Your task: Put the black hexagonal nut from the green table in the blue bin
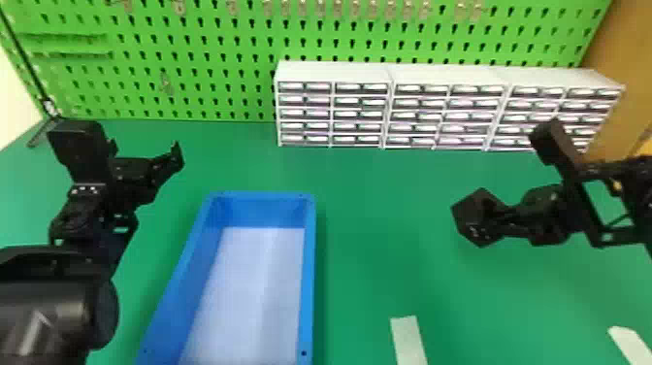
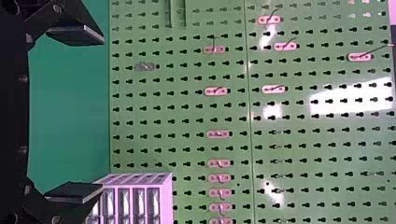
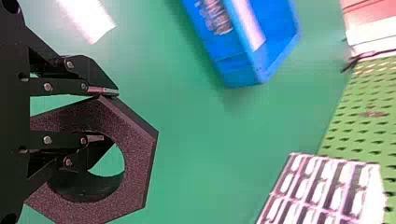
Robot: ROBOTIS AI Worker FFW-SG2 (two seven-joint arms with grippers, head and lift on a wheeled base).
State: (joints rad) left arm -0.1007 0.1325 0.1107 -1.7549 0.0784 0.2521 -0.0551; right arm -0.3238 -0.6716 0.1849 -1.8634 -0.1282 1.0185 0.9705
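Above the green table (image 1: 378, 262), the black hexagonal nut (image 3: 140, 154) is being pinched by one wall in the right claw (image 3: 103, 115), being judged light, stiff and best held right there

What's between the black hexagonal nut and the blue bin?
Just bare green table. The right wrist view shows that stretch, with the black hexagonal nut on one side and the blue bin on the other.

I find the blue bin (image 1: 307, 272) cut off at the head view's seven o'clock; drawers (image 1: 417, 128) at two o'clock, contents indistinct.
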